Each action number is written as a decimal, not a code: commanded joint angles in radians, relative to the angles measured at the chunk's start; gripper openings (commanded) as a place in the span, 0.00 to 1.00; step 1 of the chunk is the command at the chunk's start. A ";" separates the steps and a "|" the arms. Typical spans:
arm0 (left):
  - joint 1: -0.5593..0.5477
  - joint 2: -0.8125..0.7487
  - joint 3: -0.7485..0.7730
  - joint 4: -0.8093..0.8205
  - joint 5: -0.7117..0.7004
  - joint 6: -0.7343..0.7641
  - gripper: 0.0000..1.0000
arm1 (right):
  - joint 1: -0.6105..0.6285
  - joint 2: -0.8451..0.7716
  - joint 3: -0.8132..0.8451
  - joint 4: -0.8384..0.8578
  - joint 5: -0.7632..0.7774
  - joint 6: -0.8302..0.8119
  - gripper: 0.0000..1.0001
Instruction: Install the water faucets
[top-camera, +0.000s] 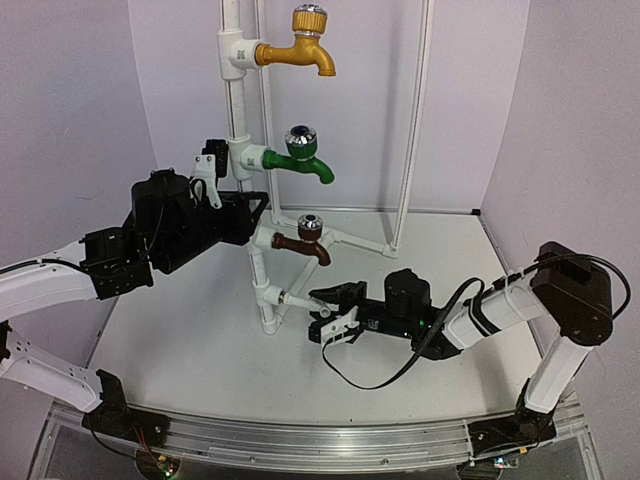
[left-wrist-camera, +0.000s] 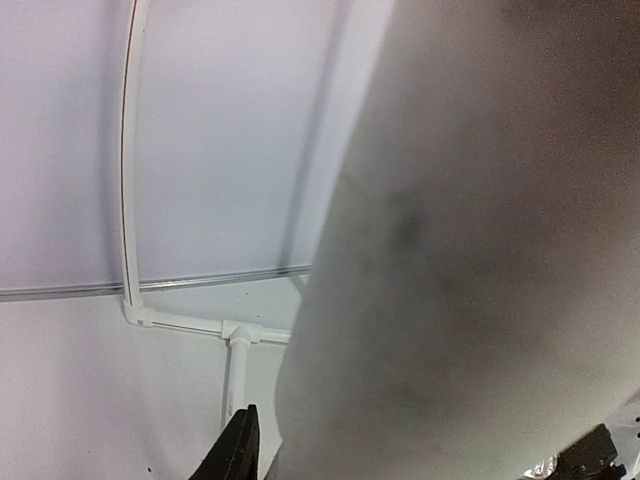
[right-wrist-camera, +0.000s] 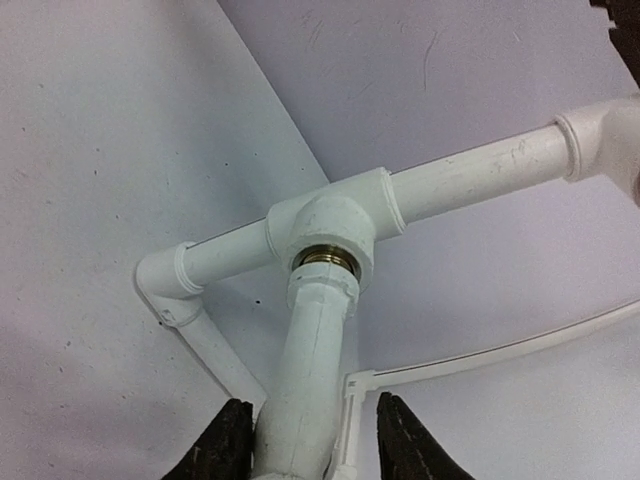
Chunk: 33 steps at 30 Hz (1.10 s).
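Note:
On the upright white pipe (top-camera: 236, 110) hang a yellow faucet (top-camera: 300, 50), a green one (top-camera: 300, 160) and a brown one (top-camera: 303, 243). The all-white faucet (top-camera: 296, 298) sticks out level from the lowest T-fitting (top-camera: 268, 292). In the right wrist view the white faucet (right-wrist-camera: 315, 370) has its stem in the T-fitting (right-wrist-camera: 335, 225), with brass thread showing. My right gripper (top-camera: 330, 308) (right-wrist-camera: 310, 402) straddles the stem: one finger touches it, the other stands off with a gap. My left gripper (top-camera: 250, 208) (left-wrist-camera: 420, 430) is open at the upright pipe (left-wrist-camera: 480, 250), which fills its view as a blur.
A thin white frame (top-camera: 412, 130) rises behind the pipe stand, with a floor bar (top-camera: 355, 242) running to its foot. A black cable (top-camera: 390, 375) loops on the table under my right arm. Pale walls close in the back and sides. A metal rail (top-camera: 320, 440) marks the near edge.

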 joint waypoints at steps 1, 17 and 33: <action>-0.028 0.018 -0.009 -0.146 0.161 -0.289 0.00 | 0.006 -0.015 0.048 -0.004 0.006 0.323 0.35; -0.028 0.032 -0.005 -0.146 0.170 -0.297 0.00 | 0.005 0.062 0.107 0.009 0.001 1.351 0.14; -0.028 0.045 0.007 -0.146 0.178 -0.290 0.00 | -0.005 0.071 0.096 0.094 -0.033 2.030 0.15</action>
